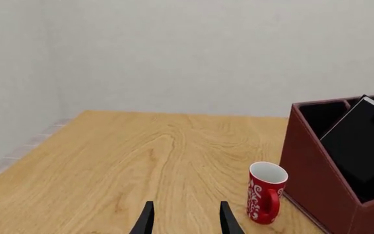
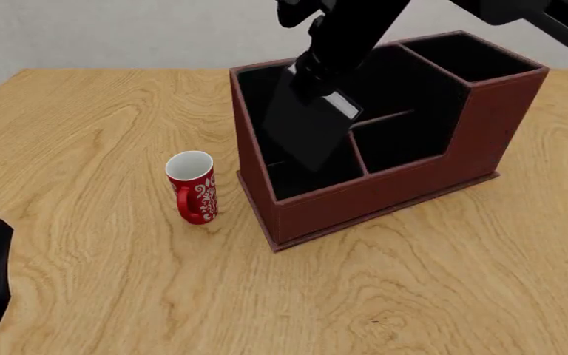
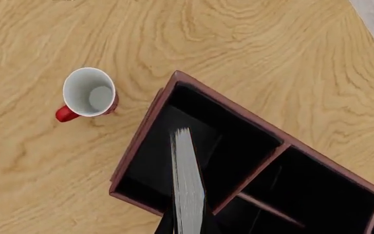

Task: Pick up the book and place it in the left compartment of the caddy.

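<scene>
My right tool (image 2: 316, 72) pinches the book (image 2: 309, 122) by its top edge, tilted, with its lower end already inside the left compartment (image 2: 299, 177) of the caddy (image 2: 413, 185), so it can slide down. My left tool (image 1: 185, 219) is spread and idle over the worktop (image 2: 86, 118), the mug (image 2: 192, 186) at 9 o'clock of the caddy.

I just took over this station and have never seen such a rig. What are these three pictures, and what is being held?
Two robot arms work at a wooden table. The front view looks down from behind them. Each other picture comes from a camera just behind one gripper.

On the table stand a red mug and a dark red caddy.

The right gripper is shut on a black book, held tilted over the caddy's left compartment; its wrist camera shows the white page edges. The left gripper is open over bare table.
</scene>
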Robot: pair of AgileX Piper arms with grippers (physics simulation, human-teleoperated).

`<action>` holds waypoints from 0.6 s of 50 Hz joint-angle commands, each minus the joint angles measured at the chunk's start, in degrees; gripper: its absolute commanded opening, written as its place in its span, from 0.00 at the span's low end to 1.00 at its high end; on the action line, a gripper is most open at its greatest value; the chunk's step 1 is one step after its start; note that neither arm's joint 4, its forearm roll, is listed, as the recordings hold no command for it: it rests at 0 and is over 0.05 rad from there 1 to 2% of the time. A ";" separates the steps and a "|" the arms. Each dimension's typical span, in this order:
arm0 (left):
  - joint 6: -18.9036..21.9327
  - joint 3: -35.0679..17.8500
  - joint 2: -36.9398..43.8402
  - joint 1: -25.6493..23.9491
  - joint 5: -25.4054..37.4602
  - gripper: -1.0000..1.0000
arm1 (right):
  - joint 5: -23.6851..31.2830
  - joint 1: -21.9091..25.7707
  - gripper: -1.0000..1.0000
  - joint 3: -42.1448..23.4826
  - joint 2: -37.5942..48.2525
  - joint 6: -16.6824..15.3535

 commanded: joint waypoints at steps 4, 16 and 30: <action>0.16 0.00 0.00 0.05 -0.22 1.00 | -0.02 0.42 0.00 -2.17 2.09 2.37; 0.65 0.01 0.00 0.07 -0.01 1.00 | -0.01 -0.37 0.00 -4.38 4.52 3.21; 1.15 0.01 0.00 -0.02 0.41 1.00 | -0.08 -1.18 0.00 -5.61 6.50 3.21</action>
